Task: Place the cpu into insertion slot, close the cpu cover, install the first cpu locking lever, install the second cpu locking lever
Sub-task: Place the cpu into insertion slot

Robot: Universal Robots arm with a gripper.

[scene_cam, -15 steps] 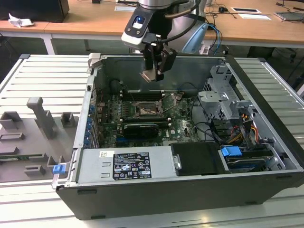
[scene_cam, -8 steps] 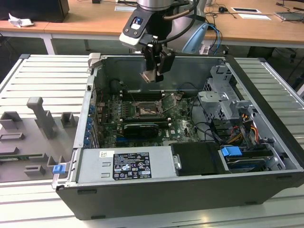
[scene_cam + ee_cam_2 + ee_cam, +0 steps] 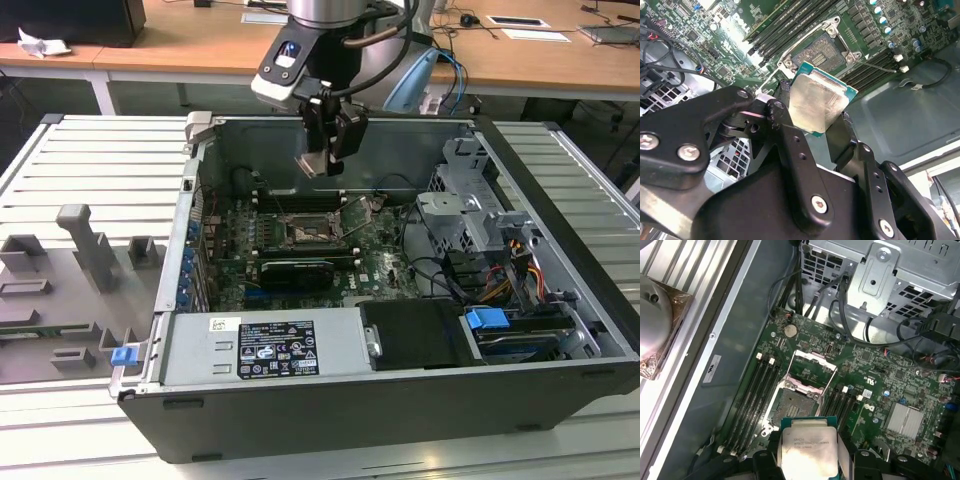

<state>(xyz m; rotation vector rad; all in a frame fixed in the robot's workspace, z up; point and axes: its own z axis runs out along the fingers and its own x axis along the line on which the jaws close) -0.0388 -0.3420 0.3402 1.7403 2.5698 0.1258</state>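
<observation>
Fixture tray (image 3: pixel 85 260): grey, at the exterior view's left, outside the computer case (image 3: pixel 300 420).
Gripper (image 3: pixel 325 150): fingers clamped on two opposite edges of the cpu (image 3: pixel 318 163); silvery top faces both wrist views.
Cpu position: hovers over the motherboard (image 3: pixel 390 265), apart from the insertion slot (image 3: pixel 305 232), which lies near 6 o'clock from it in the exterior view.
Cpu cover (image 3: pixel 814 371): swung open, slot bare.
Doing it well (my judgement): square the chip's edges to the slot rim, keep it level, lower straight. No sliding across the contacts. Let go only once it sits flat, clear of the raised cover.
Counts: one cpu, one slot, one cover. Memory slots (image 3: pixel 757 400) in two banks, one either side of the slot. One long black expansion card (image 3: pixel 298 270). One thin lever rod (image 3: pixel 876 65) beside the slot; a second I cannot make out.
</observation>
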